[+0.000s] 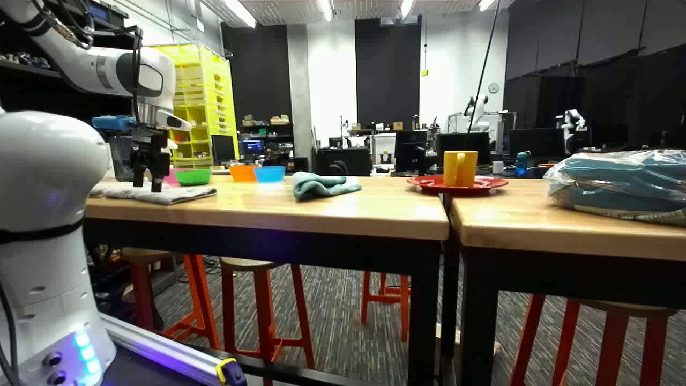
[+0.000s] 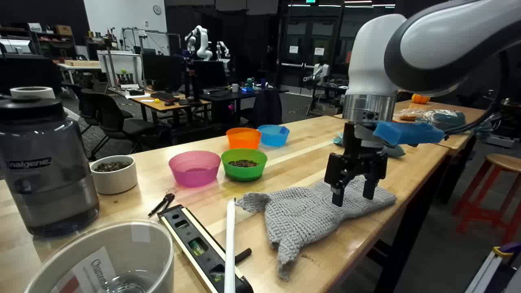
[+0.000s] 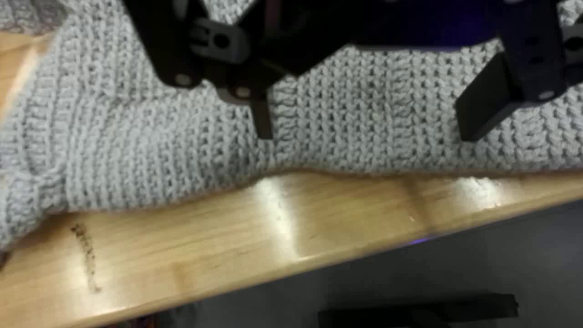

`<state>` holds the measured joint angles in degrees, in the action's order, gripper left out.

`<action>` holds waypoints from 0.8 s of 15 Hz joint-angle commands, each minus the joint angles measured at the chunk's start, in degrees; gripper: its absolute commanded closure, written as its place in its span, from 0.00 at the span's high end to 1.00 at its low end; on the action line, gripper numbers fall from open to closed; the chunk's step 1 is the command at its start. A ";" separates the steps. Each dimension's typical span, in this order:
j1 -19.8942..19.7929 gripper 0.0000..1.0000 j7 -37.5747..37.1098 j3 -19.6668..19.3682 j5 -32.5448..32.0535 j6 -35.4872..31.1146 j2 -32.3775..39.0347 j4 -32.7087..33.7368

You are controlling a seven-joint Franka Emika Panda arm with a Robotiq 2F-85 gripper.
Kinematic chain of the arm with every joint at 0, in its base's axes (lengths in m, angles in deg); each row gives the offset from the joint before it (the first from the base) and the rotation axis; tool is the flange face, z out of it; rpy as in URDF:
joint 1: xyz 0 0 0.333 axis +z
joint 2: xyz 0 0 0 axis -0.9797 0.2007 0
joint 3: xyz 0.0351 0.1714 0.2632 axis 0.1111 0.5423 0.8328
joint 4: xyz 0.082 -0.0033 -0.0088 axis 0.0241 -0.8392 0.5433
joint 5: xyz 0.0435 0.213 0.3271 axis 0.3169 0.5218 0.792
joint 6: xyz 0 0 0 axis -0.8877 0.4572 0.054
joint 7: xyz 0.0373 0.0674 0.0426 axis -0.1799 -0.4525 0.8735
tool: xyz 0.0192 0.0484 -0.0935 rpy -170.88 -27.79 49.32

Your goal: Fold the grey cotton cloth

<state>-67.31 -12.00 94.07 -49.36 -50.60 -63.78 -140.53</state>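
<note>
Two pale round containers point(image 2: 160, 254) and a grey-tinted bottle point(image 2: 47, 195) show at the near end of a wooden table point(image 2: 285, 171), a spirit level point(image 2: 188, 234) lying just beside the larger container. Past the level, the grey cotton cloth point(image 2: 297, 211) lies rumpled along the table's edge, two corners splayed at its near end. The robot's gripper point(image 2: 353, 197) hangs over the cloth, its two fingers point(image 3: 485, 100) spread wide; whether the tips touch the fabric is hard to tell, the wrist view being blurred. Across from the cloth stand a pink bowl point(image 2: 194, 175), a green bowl point(image 2: 244, 175) holding dark bits, an orange bowl point(image 2: 243, 142) and a blue bowl point(image 2: 273, 138). Farther along, in an exterior view, a crumpled teal cloth point(image 1: 321, 185) lies on the same table and a yellow mug point(image 1: 458, 169) stands on a red plate point(image 1: 423, 183). A plastic-wrapped bundle point(image 1: 621, 182) rests on a second table point(image 1: 514, 214); white robot arms point(image 2: 201, 42) stand in the background.
</note>
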 commanded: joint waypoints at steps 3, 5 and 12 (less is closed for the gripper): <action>-0.35 1.00 0.73 -0.80 -0.81 0.33 -0.27 -0.05; -1.42 1.00 0.78 -1.09 -3.20 0.31 -1.10 -0.49; -5.61 1.00 7.31 -7.59 -7.36 -2.23 -3.17 -2.83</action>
<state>-71.40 -7.94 89.01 -55.97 -51.43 -64.30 -141.56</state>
